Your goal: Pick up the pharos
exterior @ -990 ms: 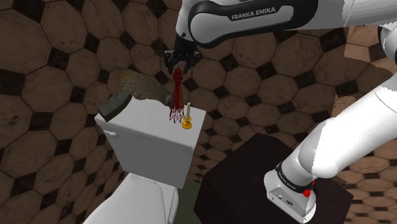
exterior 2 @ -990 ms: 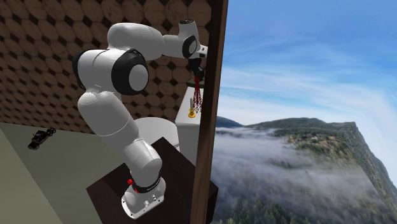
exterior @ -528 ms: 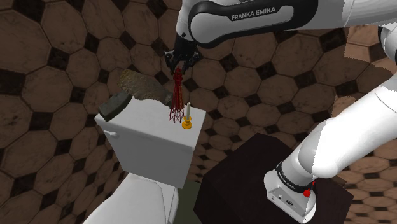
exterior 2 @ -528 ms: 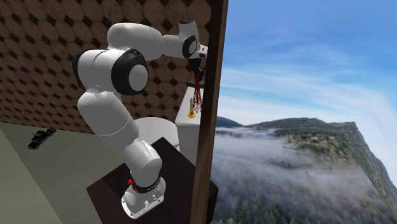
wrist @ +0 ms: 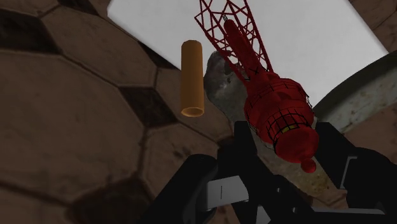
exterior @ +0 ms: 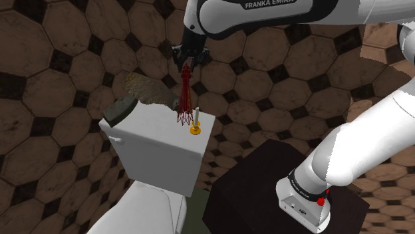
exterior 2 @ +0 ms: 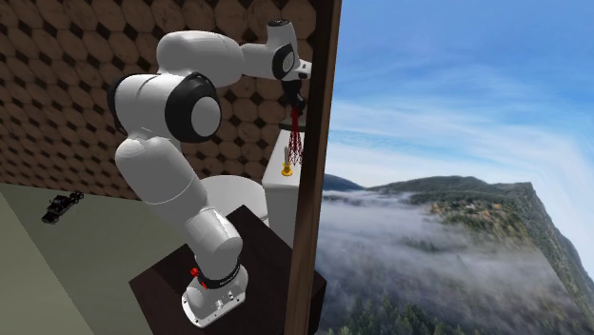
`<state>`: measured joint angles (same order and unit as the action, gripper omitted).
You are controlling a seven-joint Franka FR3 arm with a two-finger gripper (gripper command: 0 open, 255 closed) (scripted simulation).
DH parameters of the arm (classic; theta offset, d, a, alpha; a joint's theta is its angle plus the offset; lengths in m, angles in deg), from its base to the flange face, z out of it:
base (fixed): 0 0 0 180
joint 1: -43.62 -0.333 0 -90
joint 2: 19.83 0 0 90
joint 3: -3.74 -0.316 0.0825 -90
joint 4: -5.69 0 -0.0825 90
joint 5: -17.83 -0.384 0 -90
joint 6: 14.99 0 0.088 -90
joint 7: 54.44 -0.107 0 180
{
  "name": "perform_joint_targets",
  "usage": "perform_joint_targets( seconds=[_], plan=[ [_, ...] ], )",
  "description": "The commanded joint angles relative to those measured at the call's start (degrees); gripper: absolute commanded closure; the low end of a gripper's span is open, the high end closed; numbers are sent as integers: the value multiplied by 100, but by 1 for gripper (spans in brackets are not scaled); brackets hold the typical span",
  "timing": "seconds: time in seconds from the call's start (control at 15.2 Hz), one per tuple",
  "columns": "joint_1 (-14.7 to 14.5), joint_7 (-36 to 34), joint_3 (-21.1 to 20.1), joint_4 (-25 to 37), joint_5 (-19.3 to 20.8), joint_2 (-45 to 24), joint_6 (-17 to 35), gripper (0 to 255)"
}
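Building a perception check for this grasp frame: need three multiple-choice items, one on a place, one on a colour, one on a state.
1. Where does the small orange candle holder stand?
A. on the floor
B. on the white toilet tank, beside the lattice tower
C. on the dark box under the arm

2. What colour is the lattice tower?
A. blue
B. white
C. red

3. What is the black tool doing?
A. shut on the lattice tower's top
B. open, far off to one side of the tower
C. shut on the candle holder

Answers:
1 B: the shoulder view shows the holder on the tank's lid next to the tower's base.
2 C: its struts and lantern top are red in every view.
3 A: the wrist view shows the fingers clasping the tower's bulbous top.
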<state>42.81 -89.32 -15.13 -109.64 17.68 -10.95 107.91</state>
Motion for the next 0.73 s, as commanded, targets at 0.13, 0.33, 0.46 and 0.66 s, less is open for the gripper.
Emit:
perform_joint_targets(
  seconds=[0.13, 0.33, 0.46, 0.66],
  plan=[
    [0, 13, 8, 282, -15, 39, -319, 255],
    [4, 22, 14, 510, -17, 42, -550, 255],
    [6, 26, 17, 669, -16, 37, -704, 255],
    [8, 27, 18, 763, -15, 32, -793, 255]
  ],
)
